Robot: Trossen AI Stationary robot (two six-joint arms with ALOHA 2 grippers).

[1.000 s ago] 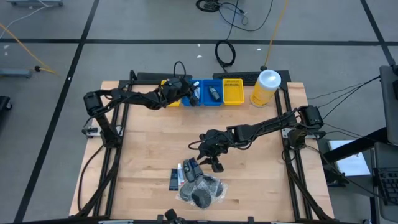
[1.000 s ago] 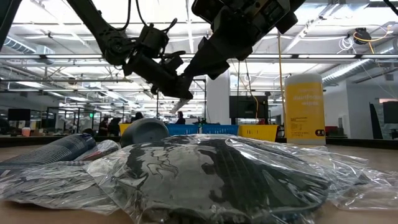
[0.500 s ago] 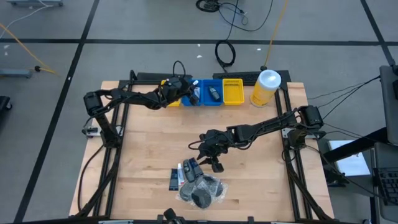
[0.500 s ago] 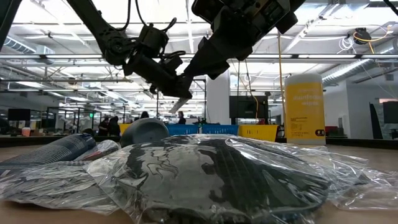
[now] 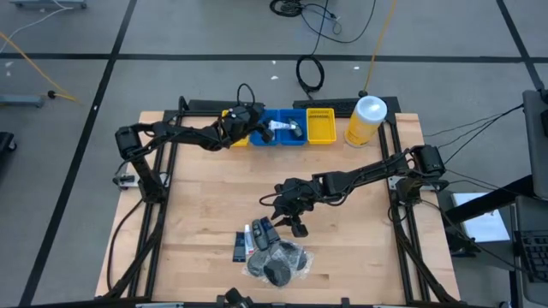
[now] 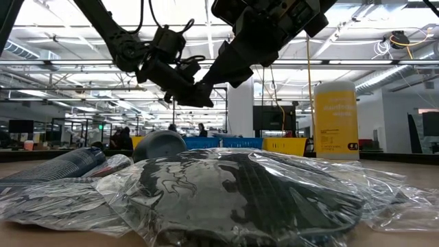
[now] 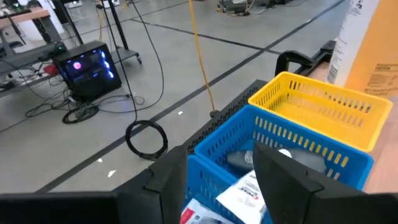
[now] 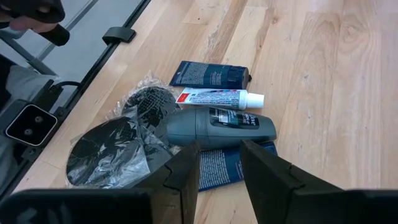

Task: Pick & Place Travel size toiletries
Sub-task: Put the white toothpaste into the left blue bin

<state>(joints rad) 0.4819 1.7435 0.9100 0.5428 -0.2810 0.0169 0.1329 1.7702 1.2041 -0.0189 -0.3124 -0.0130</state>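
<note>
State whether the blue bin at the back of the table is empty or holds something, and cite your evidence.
It holds things. In the left wrist view, the blue bin contains a white printed tube and a dark bottle.

No print on the tubes or packets is legible.

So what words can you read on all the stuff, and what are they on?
Only the canister's words can be read for sure.
White tube in the blue bin: print blurred.
Yellow canister: large pale words, "disinfecting wipes".
White tube on the table: red and blue print, too small.
Grey bottle: small label, unreadable.
Dark packet: fine print, unreadable.
</note>
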